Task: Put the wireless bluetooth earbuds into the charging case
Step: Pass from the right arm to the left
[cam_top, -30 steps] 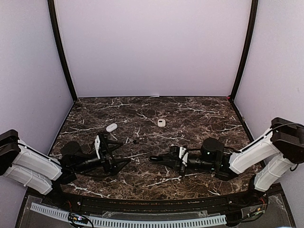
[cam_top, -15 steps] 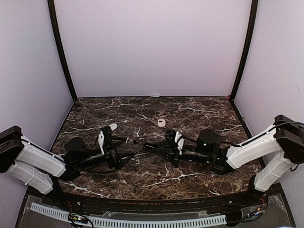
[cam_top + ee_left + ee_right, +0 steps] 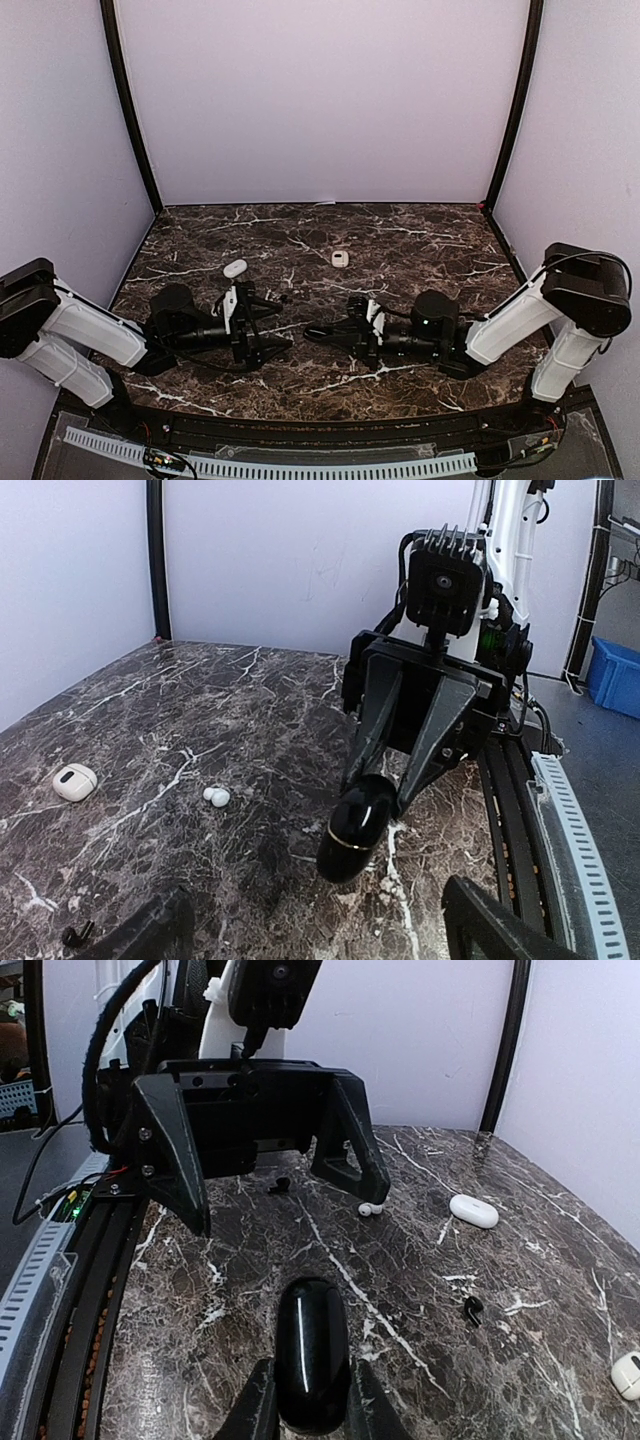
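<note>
My right gripper (image 3: 311,1415) is shut on a glossy black charging case (image 3: 311,1353), which sticks out lengthwise from its fingers just above the marble; the held black case (image 3: 357,825) has a thin gold seam. My left gripper (image 3: 315,942) stands open and empty, facing that case from a short way off, and it looks wide open from the front (image 3: 260,1150). From above, the left gripper (image 3: 280,322) and right gripper (image 3: 312,333) are nearly tip to tip. A white earbud (image 3: 216,797) lies on the table, beside my left gripper's far finger, with the white earbud (image 3: 370,1209) untouched.
A white case (image 3: 473,1210) lies further back, and that case (image 3: 235,268) is at back left. A second white case (image 3: 341,258) sits mid-table. A black earbud (image 3: 473,1308) lies on the marble, and another small black piece (image 3: 282,1185) is near my left gripper.
The left arm has reached right toward the right gripper, its jaws widening a little. The right gripper, still holding the black case, has come nearer the front edge.
</note>
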Controlling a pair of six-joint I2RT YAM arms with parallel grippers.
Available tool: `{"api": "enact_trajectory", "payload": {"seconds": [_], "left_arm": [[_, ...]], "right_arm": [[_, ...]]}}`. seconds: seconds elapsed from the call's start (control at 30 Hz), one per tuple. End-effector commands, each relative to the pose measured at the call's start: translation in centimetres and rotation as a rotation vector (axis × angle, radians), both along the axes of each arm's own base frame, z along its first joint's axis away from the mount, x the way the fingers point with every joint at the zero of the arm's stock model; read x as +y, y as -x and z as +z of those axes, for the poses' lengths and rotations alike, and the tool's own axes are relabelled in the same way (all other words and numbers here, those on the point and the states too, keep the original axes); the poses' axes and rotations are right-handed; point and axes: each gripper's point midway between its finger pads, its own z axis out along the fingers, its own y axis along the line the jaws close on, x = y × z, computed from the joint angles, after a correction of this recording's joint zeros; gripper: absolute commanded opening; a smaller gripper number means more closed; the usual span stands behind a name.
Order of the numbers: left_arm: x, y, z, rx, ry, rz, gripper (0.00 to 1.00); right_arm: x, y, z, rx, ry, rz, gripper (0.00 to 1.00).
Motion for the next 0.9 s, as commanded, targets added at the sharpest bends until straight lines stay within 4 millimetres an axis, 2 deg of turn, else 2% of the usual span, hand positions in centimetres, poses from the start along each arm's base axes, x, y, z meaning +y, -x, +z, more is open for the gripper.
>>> {"api": "enact_trajectory", "payload": {"seconds": [0.0, 0.27, 0.47, 0.7, 0.87], "left_arm": [[0.1, 0.6, 0.0, -0.022, 0.0, -0.028, 0.87], [0.0, 0.4, -0.4, -0.027, -0.014, -0.021, 0.82], [-0.3, 0.4, -0.8, -0.006, -0.022, -0.033, 0.7], [-0.9, 1.3, -1.2, -0.011, -0.02, -0.098, 0.65], [-1.4, 2.6, -1.5, -0.041, 0.001, -0.177, 0.55]], "right_arm": [[1.0, 0.3, 1.7, 0.001, -0.064, 0.053, 0.0], [1.2, 0.4, 1.3, 0.002, -0.054, 0.061, 0.0], [1.3, 0.5, 1.3, 0.006, -0.056, 0.07, 0.01], [1.5, 0.8, 1.3, 0.018, -0.057, 0.093, 0.01], [1.9, 1.1, 1.2, 0.033, -0.062, 0.119, 0.01]]}}
